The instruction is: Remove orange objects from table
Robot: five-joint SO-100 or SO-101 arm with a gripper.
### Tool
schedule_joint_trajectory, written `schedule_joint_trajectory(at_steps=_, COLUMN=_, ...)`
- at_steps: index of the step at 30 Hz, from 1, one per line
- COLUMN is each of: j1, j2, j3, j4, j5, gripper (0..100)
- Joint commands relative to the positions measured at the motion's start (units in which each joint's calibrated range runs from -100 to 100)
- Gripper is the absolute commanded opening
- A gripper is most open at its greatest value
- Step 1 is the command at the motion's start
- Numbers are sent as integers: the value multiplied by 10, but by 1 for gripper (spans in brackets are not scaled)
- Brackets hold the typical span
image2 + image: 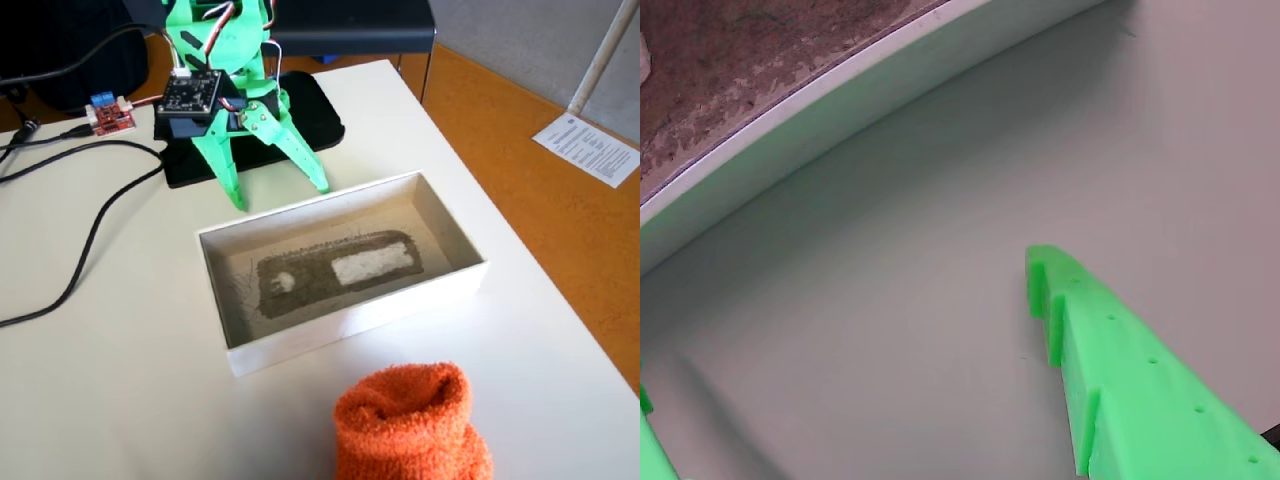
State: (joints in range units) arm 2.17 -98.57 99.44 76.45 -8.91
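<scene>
The orange object [410, 425], a fuzzy terry bundle with a hollow top, sits on the cream table [100, 380] at the near edge of the fixed view, in front of the white box. My green gripper [280, 193] stands open behind the box, fingertips pointing down just above the tabletop, far from the orange bundle. In the wrist view the gripper [840, 330] frames only bare table [940, 200], with one finger [1120, 380] at lower right and the other barely showing at the lower left corner. The orange object is out of the wrist view.
A shallow white box [455, 285] with a dark printed bottom lies between gripper and bundle. Black cables [70, 285] and a small red circuit board [110, 115] lie at the left. The arm's black base [310, 115] is at the back. The table's straight edge [790, 120] borders brown floor.
</scene>
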Motion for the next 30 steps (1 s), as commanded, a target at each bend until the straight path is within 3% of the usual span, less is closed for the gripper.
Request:
schedule_joint_trajectory(at_steps=1, j1=-1, j2=1, j3=2, j4=3, j5=-2, gripper=42)
schedule_joint_trajectory(at_steps=17, j1=-29, j2=1, j3=2, j4=4, j5=-1, gripper=42)
schedule_joint_trajectory(at_steps=19, j1=-7, j2=1, j3=1, j4=-13, j5=27, gripper=42)
schedule_joint_trajectory(at_steps=22, j1=19, j2=22, j3=0, j4=-60, j5=186, gripper=42)
schedule_joint_trajectory(at_steps=26, j1=30, j2=96, j3=-75, j4=-131, j5=189, gripper=42)
schedule_joint_trajectory(at_steps=30, j1=18, j2=204, j3=-236, j4=-133, j5=170, gripper=42)
